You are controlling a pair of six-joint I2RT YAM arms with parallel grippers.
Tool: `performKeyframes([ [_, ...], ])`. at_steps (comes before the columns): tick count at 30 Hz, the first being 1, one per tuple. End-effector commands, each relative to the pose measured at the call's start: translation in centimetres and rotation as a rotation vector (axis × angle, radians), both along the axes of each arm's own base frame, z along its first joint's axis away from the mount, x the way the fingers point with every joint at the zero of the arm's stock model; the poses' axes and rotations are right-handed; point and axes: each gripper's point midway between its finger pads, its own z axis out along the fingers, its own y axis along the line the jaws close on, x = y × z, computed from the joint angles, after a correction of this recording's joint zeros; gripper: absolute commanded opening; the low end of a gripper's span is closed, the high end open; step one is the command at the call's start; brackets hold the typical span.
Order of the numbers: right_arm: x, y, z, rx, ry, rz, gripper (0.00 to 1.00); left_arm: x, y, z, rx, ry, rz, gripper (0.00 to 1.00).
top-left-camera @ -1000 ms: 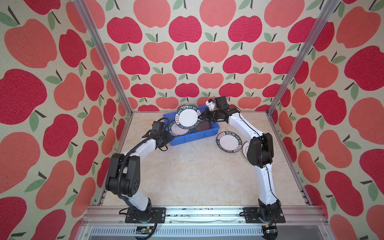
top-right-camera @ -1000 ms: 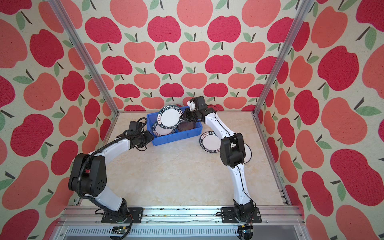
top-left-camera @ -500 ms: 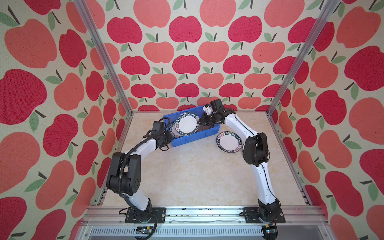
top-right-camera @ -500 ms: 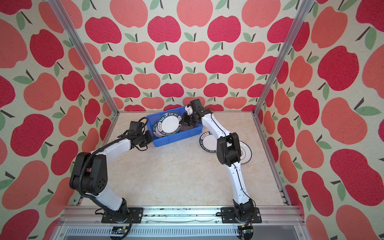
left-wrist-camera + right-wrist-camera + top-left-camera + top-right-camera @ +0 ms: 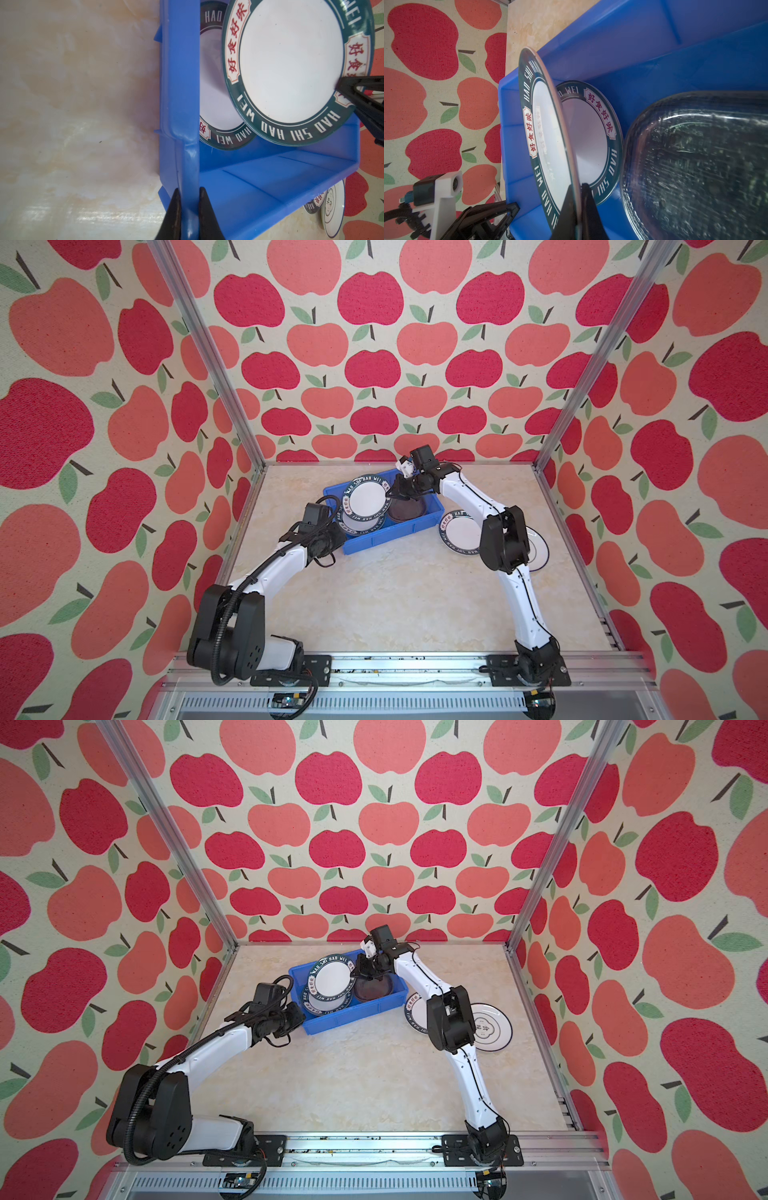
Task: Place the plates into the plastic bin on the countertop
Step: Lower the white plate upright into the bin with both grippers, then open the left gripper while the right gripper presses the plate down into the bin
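The blue plastic bin (image 5: 376,540) (image 5: 347,1021) stands at the back of the countertop (image 5: 395,597). My left gripper (image 5: 189,195) (image 5: 340,533) is shut on the bin's near-left wall. My right gripper (image 5: 577,193) (image 5: 394,489) is shut on the rim of a green-rimmed plate (image 5: 368,499) (image 5: 544,128), tilted steeply inside the bin. Under it lies a second green-rimmed plate (image 5: 216,99) (image 5: 591,141). A dark brown glass plate (image 5: 695,166) (image 5: 406,511) fills the bin's right half.
On the countertop right of the bin lie another green-rimmed plate (image 5: 459,533) and a white plate with a centre emblem (image 5: 490,1027), both partly behind the right arm. Apple-patterned walls and aluminium posts close in three sides.
My right gripper has brought the tilted plate down from above the bin into it. My left jaws have closed on the bin's wall.
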Motion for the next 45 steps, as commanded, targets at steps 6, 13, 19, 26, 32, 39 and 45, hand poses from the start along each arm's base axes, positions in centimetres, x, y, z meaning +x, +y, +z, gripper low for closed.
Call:
performKeyframes([
  [6, -2.1, 1.1, -2.5, -0.008, 0.054, 0.059, 0.00, -0.6, 1.1, 0.2, 0.020, 0.016, 0.026, 0.29],
  [13, -2.4, 1.2, -3.5, -0.026, 0.077, 0.072, 0.00, 0.4, 1.2, 1.8, 0.029, -0.025, 0.033, 0.99],
  [19, -2.6, 2.0, -4.2, -0.055, 0.071, 0.093, 0.00, 1.0, 1.2, 3.8, 0.039, -0.069, 0.021, 0.99],
  [26, -2.5, 1.9, -4.1, -0.136, 0.034, 0.090, 0.31, 0.9, 1.6, 4.8, 0.061, -0.084, 0.010, 0.99],
  [32, -2.3, 1.2, -3.3, -0.217, -0.033, 0.092, 0.39, 0.8, 1.6, 4.9, 0.060, -0.098, 0.002, 0.99],
  [39, -2.4, -0.1, -3.4, -0.338, -0.092, 0.094, 0.51, 0.5, 1.5, 5.5, 0.061, -0.120, -0.007, 0.99],
  [45, -2.8, 0.7, -4.7, -0.327, -0.062, 0.105, 0.55, 0.6, 1.3, 5.1, 0.049, -0.112, -0.011, 0.99],
])
